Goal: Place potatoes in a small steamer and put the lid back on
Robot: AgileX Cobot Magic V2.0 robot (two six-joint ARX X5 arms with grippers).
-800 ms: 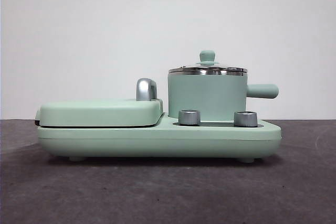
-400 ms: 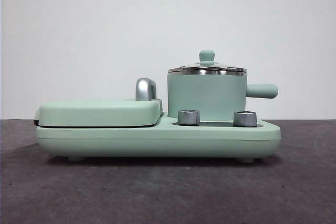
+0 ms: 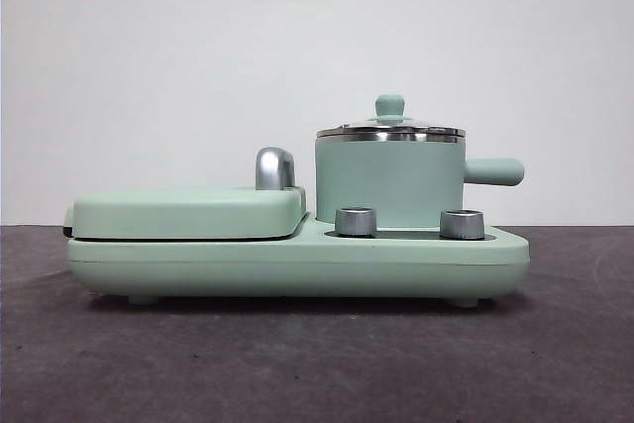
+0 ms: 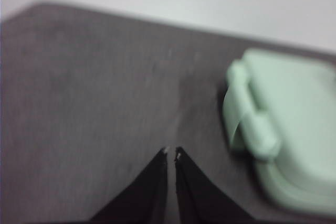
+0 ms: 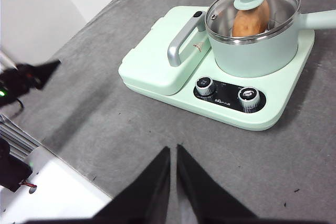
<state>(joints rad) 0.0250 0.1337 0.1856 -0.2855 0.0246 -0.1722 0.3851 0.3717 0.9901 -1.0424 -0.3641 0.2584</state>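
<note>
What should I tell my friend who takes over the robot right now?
Left gripper: jaws shut, holding nothing, over the bare table beside the cooker's griddle end.
Right gripper: jaws shut, holding nothing, pulled back from the cooker, above the table in front of it.
Potato: inside the small steamer, seen through the glass from the right wrist view.
Lid: sitting on the steamer's rim, knob up.
Done: potato is in, lid is on.
Left: nothing that the pictures show; both arms are clear of the cooker.
</note>
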